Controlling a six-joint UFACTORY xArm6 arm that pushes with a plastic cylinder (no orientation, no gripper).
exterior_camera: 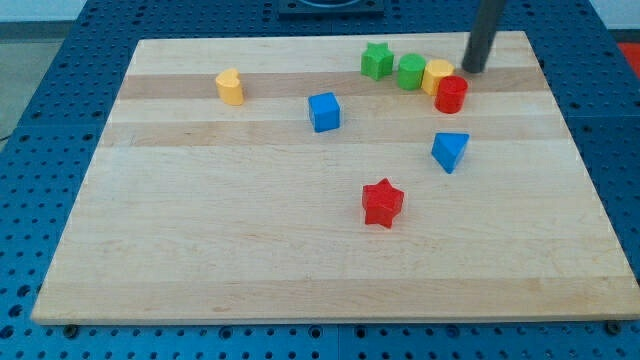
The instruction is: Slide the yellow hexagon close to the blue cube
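Nearest you, the red star (382,202) is lying alone. Sweeping left to right: yellow heart (230,87), blue cube (324,112), green star (377,61), green cylinder (411,72), yellow hexagon (436,75) touching red cylinder (451,95), blue triangle (449,151). My tip (472,70), a bare rod with nothing to open or close, is sitting just right of the hexagon.

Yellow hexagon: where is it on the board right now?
The yellow hexagon sits near the view's top right, between the green cylinder and red cylinder, left of my tip.
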